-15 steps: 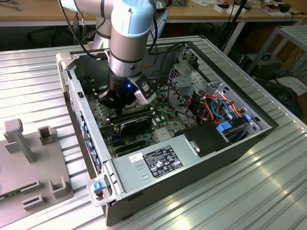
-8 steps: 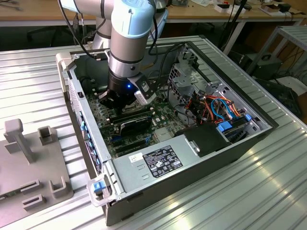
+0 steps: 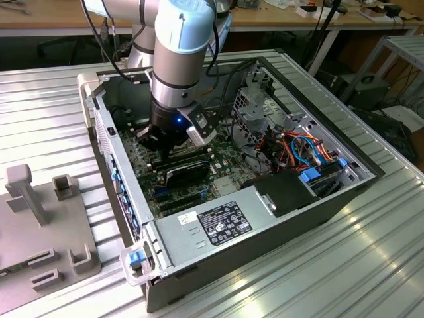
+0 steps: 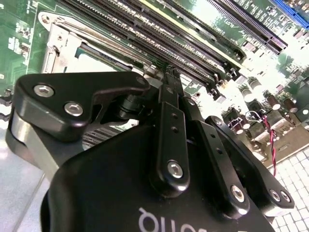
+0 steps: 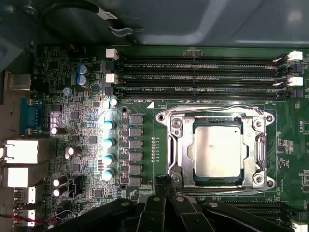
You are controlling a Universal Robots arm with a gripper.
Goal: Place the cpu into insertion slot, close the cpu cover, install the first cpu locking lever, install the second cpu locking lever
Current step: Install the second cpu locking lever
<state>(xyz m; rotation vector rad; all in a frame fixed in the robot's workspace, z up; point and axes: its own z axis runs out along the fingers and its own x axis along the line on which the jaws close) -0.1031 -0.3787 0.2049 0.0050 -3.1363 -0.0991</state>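
In the first wrist view the cpu (image 5: 217, 150), a silvery square chip, lies flat in the insertion slot (image 5: 217, 181). The cpu cover (image 5: 179, 145) lies down around it, framing the chip. A thin wire locking lever (image 5: 217, 110) runs along the socket edge beside the memory slots. My black gripper (image 5: 164, 186) is shut, its fingertips pressed together at the socket's opposite edge, near one corner. The second wrist view shows the same shut gripper (image 4: 169, 77) next to the cover (image 4: 63, 46). In the exterior view the gripper (image 3: 165, 142) reaches down into the open computer case.
Long black memory slots (image 5: 193, 77) run beside the socket. Capacitors (image 5: 108, 142) and ports stand on its other side. A power supply (image 3: 218, 222) and coloured cables (image 3: 298, 149) crowd the case. A grey fixture (image 3: 40, 218) sits at the exterior view's left.
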